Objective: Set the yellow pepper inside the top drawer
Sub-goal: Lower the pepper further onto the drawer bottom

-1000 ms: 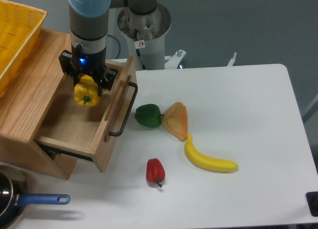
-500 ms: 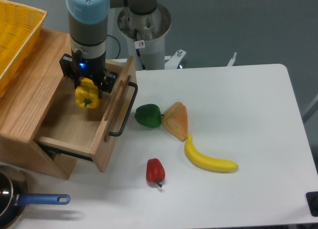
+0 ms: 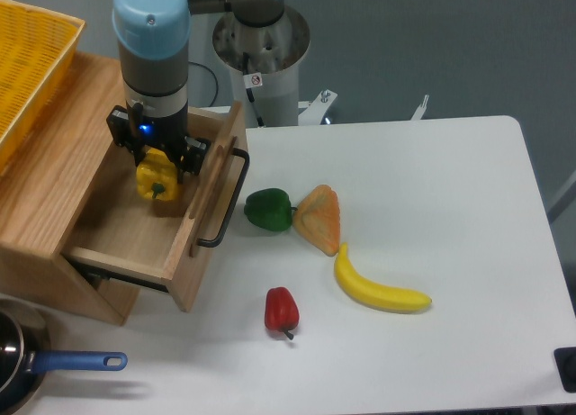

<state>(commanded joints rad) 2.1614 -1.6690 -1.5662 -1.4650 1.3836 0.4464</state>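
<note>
While the black two-finger gripper (image 3: pixel 157 167) clamps the glossy yellow bell pepper (image 3: pixel 157 177), it hangs inside the pulled-out light-wood top drawer (image 3: pixel 135 239) with its black bar handle (image 3: pixel 225 199). No writing is legible; a small red-ringed round sticker (image 3: pixel 256 79) marks the robot's base.

White table (image 3: pixel 450 217) — green pepper (image 3: pixel 267 208), red pepper (image 3: pixel 281 310), banana (image 3: pixel 378 291), wooden cabinet (image 3: pixel 54 208).

glossy yellow pepper (image 3: pixel 157 178), light-wood top drawer (image 3: pixel 135 230)
</note>
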